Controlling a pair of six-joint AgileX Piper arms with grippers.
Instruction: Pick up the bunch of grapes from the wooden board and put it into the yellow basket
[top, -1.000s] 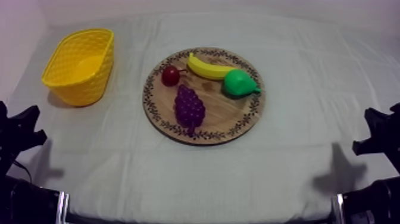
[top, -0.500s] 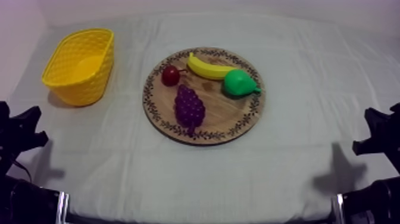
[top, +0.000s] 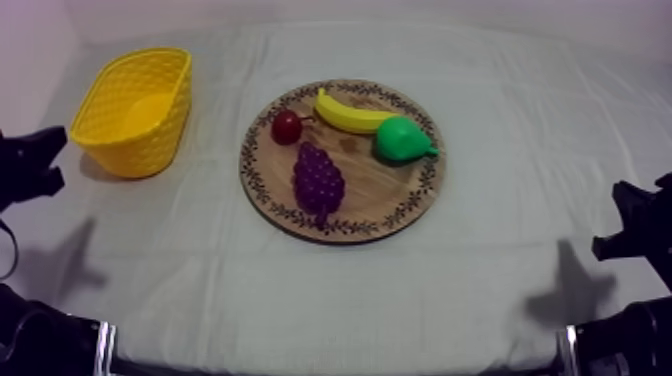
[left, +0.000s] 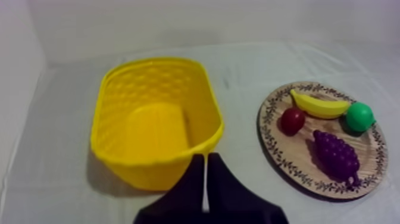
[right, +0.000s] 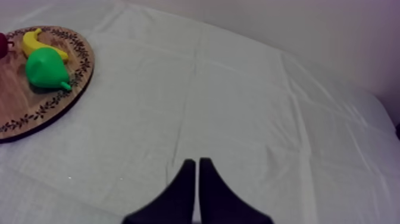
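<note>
Our left gripper (left: 204, 157) had its fingers pressed together in a narrow wedge, holding nothing. Compared with one second before, it had moved farther up the left edge of the cloth (top: 300, 300), level with the yellow basket (top: 150, 140). Our right gripper (right: 196, 161), also closed on nothing, had not moved. The bunch of grapes (top: 318, 180) lay unchanged on the near half of the wooden board (top: 300, 215). Behind it lay the small red fruit (top: 287, 127), pear (top: 402, 140) and banana (top: 352, 115).
</note>
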